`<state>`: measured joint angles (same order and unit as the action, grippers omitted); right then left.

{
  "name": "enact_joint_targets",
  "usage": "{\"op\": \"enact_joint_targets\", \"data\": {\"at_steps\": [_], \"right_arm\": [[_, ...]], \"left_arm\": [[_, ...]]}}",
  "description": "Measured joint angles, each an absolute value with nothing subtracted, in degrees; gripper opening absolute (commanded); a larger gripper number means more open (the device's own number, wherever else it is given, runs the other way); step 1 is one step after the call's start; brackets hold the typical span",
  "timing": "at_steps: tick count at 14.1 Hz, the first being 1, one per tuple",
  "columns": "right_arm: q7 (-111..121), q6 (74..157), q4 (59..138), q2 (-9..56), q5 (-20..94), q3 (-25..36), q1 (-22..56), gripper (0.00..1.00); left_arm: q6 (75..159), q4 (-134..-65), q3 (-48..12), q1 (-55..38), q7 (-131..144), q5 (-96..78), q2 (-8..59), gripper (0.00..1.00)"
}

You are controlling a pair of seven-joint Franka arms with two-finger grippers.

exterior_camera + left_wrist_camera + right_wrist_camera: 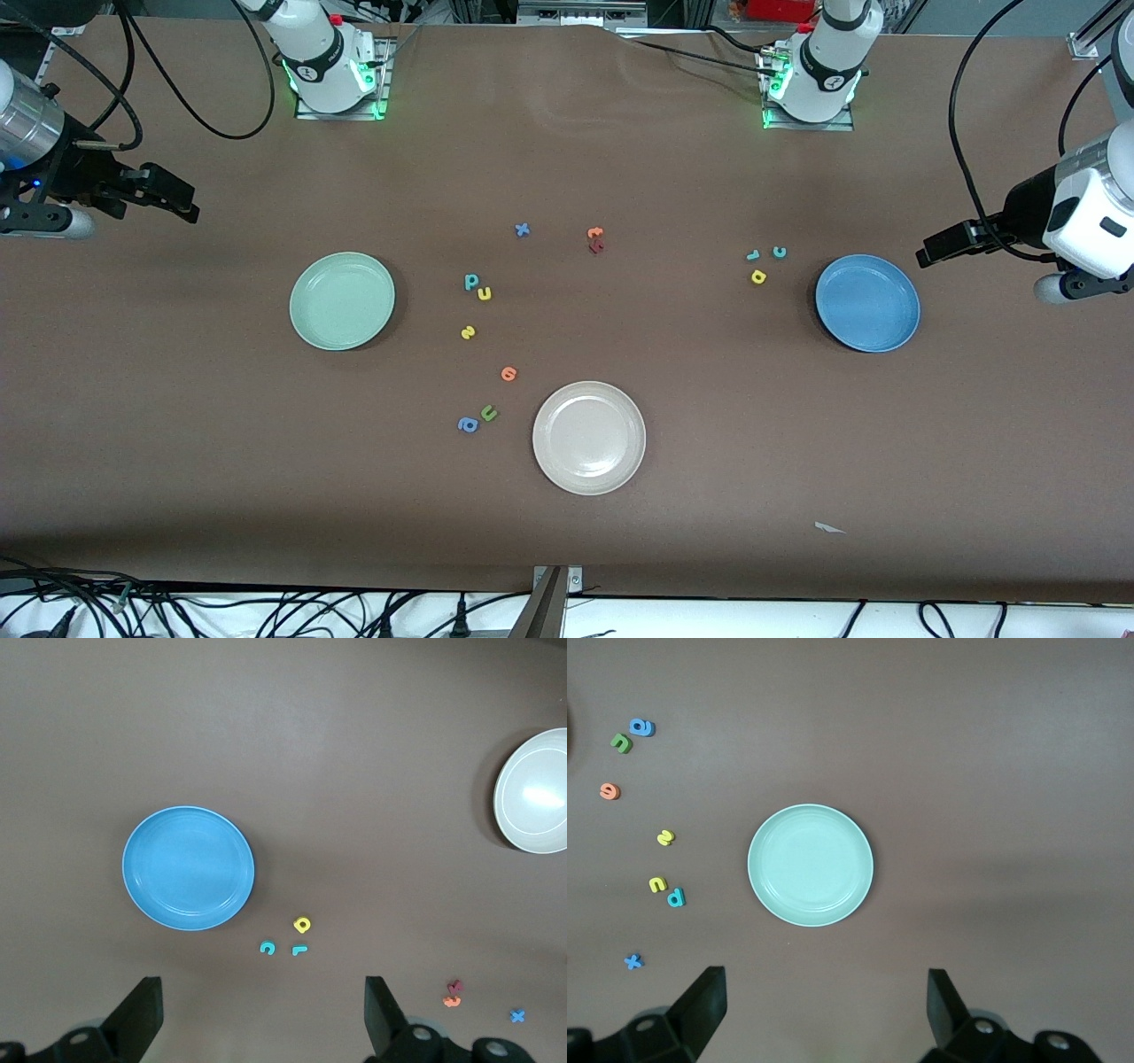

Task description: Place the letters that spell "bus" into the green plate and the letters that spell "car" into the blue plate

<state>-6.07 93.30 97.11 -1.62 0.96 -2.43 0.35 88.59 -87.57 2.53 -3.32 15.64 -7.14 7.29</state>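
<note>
The green plate (342,300) is shown bare on the brown tabletop (177,443) toward the right arm's end, matched by the blue plate (867,302), equally bare, toward the left arm's end; a cream-white plate (589,437) is set between them, nearer the front camera. The right tool (819,1010) is held high over the tabletop beside the green plate, jaws spread wide and holding nothing; the left tool (261,1014) is poised likewise beside the blue plate. The "bus" letters, a teal b (471,282) touching a yellow u (485,293) with a yellow s (468,332) just nearer the camera, are seen beside the green plate. The "car" letters, a teal c (779,252), teal r (753,255) and yellow a (758,276), are clustered near the blue plate. No letter has yet been plated; a first descent onto one tiny letter appears to be called for, with neighbouring pieces left undisturbed.
</note>
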Motion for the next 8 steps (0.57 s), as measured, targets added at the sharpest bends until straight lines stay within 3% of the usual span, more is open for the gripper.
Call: {"op": "enact_joint_targets", "data": {"at_steps": [8], "right_arm": [[-6.1,93.28,97.13,-1.62,0.96,-2.43,0.35,1.0]], "left_arm": [[88.58,-87.99,2.53,-3.34,15.5,-7.12,7.98,1.0]]}}
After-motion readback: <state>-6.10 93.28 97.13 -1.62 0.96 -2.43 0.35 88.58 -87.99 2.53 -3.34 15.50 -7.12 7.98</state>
